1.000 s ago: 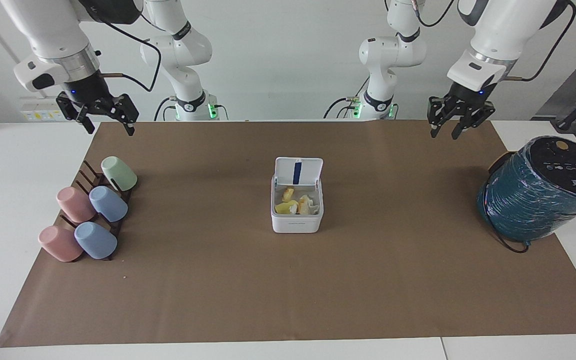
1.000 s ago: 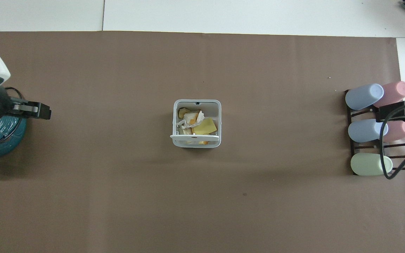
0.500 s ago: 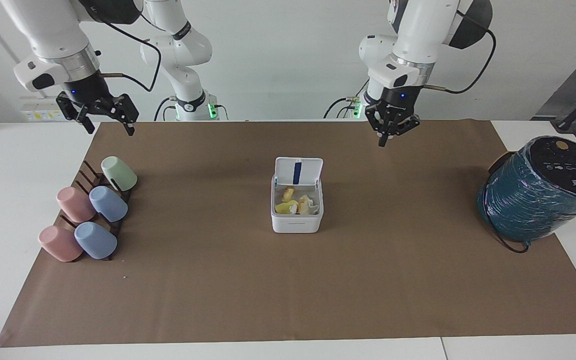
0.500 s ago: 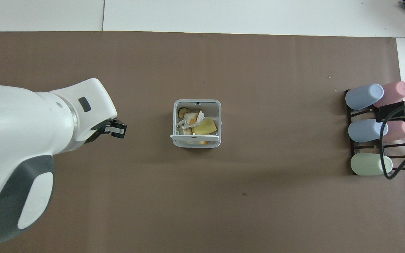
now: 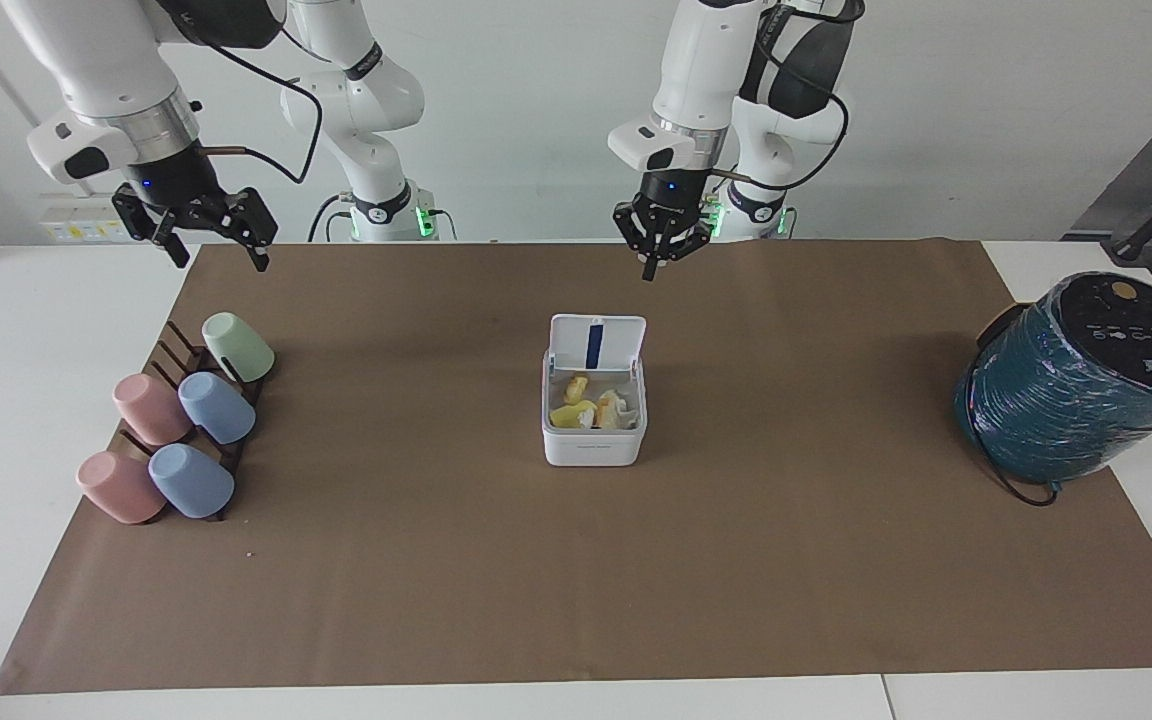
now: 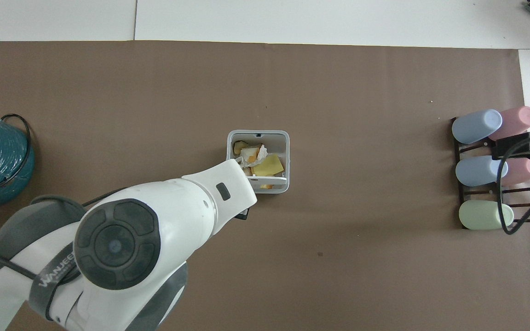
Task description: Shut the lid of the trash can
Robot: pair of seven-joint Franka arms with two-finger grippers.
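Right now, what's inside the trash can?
The trash can stands open, lid upright. Inside lie crumpled yellow, orange and white scraps. Whatever is under them is covered, and in the overhead view the left arm hides one corner.

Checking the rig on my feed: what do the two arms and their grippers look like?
Both arms are glossy white with dark grey joint caps and a silver wrist ring. The left gripper and right gripper are black two-finger units, each with a small black oval panel above. Black cables loop along both forearms. The left arm's dark strap carries white lettering.
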